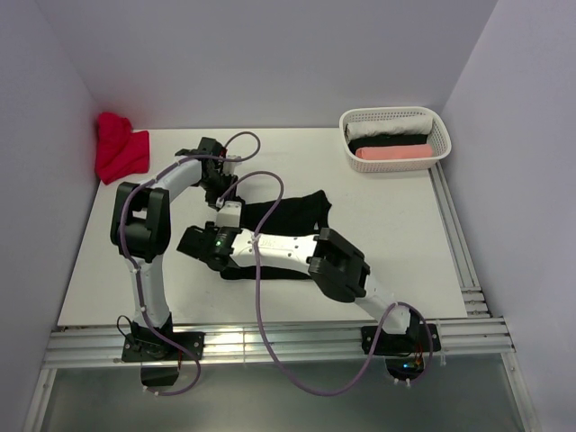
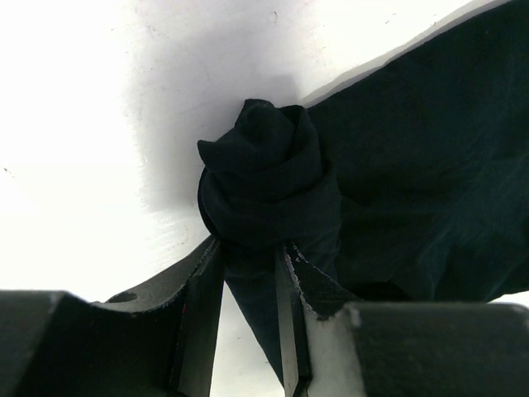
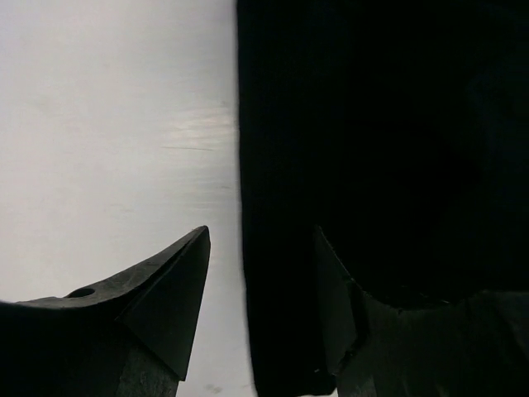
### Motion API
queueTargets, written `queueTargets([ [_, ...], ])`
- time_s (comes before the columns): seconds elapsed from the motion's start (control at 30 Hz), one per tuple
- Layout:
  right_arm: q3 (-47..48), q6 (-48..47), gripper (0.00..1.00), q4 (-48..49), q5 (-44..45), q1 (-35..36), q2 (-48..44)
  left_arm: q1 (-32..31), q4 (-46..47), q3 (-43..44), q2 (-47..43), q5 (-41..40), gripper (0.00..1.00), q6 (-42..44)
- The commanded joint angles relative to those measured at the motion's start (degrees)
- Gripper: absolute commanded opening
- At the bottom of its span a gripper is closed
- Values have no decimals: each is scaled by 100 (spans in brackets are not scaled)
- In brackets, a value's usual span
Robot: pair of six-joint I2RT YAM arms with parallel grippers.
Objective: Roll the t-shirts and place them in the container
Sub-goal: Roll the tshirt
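Note:
A black t-shirt [image 1: 292, 211] lies partly rolled across the middle of the table. In the left wrist view its end is twisted into a tight roll [image 2: 264, 174], and my left gripper [image 2: 248, 248] is shut on the cloth just below that roll. From above, the left gripper [image 1: 219, 191] sits at the shirt's left end. My right gripper [image 1: 196, 241] is low at the shirt's near left corner. Its fingers stand open in the right wrist view [image 3: 260, 236], with the shirt's straight edge [image 3: 248, 207] running between them; the right finger rests over the black cloth [image 3: 372, 165].
A red cloth heap [image 1: 121, 148] sits at the back left against the wall. A white basket [image 1: 439, 148] at the back right holds rolled white, black and pink cloths. Rails run along the table's near and right edges [image 1: 459, 243].

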Motion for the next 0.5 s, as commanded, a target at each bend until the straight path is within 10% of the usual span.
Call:
queueTargets([
  [0.0,277,-93,60,-951,456,-34,46,-55,103,167,105,-276,34,-36],
  [0.47,-1497,136,25,311,96,-201,-849,-64,-11,352,61,-82,50,113],
])
